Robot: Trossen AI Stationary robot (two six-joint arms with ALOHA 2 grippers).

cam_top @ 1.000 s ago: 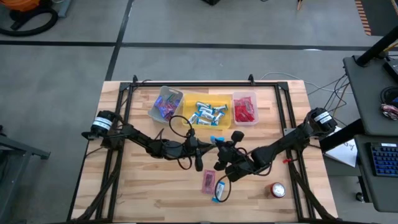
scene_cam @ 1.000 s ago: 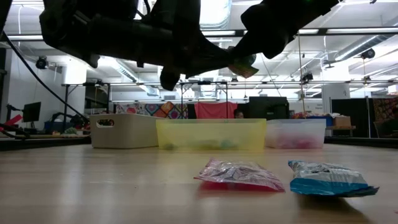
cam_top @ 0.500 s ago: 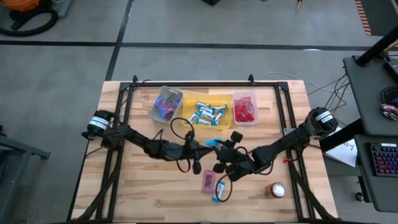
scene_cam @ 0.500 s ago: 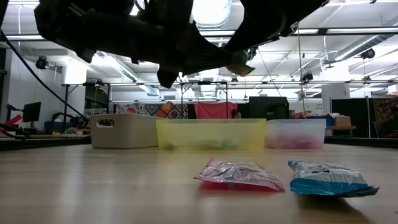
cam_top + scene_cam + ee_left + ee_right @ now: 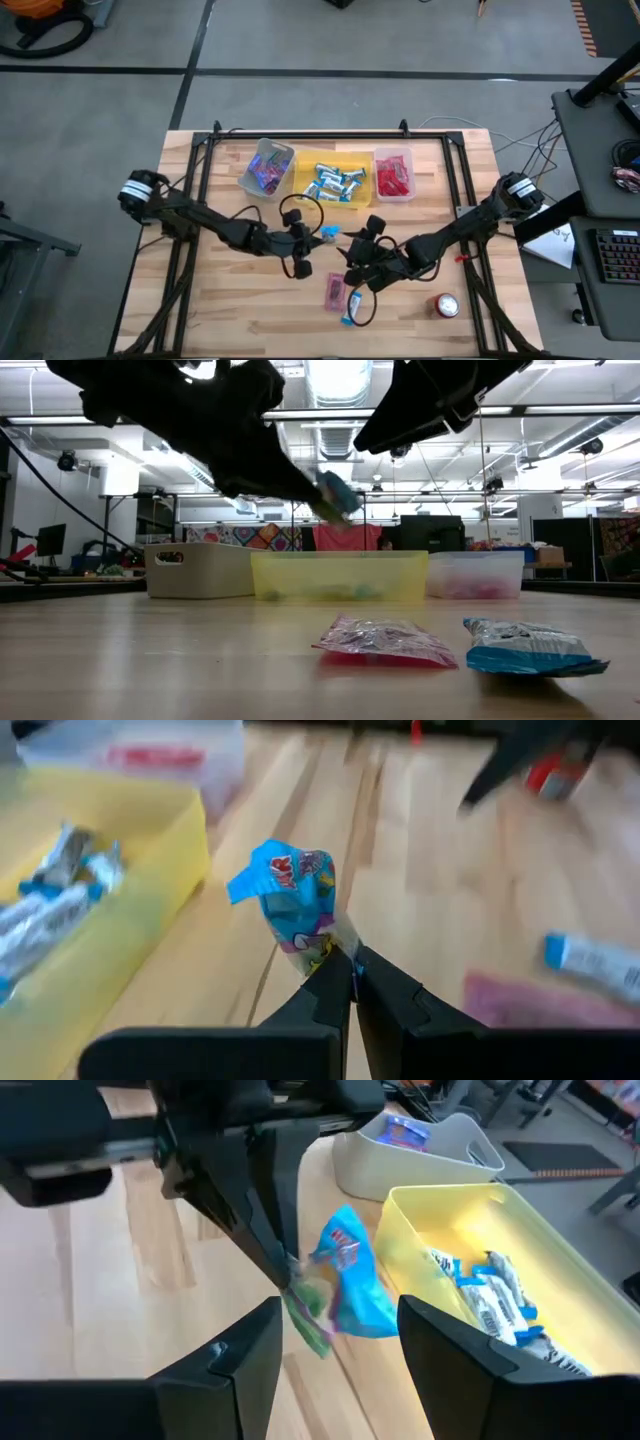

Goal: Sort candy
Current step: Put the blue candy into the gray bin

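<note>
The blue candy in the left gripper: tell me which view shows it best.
The left wrist view: the blue candy fills mid-frame, pinched at one end by the left gripper. The right wrist view shows it beside the yellow bin. The low view blurs it; the high view shows a speck.

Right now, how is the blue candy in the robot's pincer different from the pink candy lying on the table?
The shiny blue wrapped candy hangs in the air, pinched by the left pincer; the shiny pink wrapped candy lies flat on the wooden table, untouched. The blue one is near the yellow plastic bin; the pink one lies farther away. Both have crinkly wrappers.
</note>
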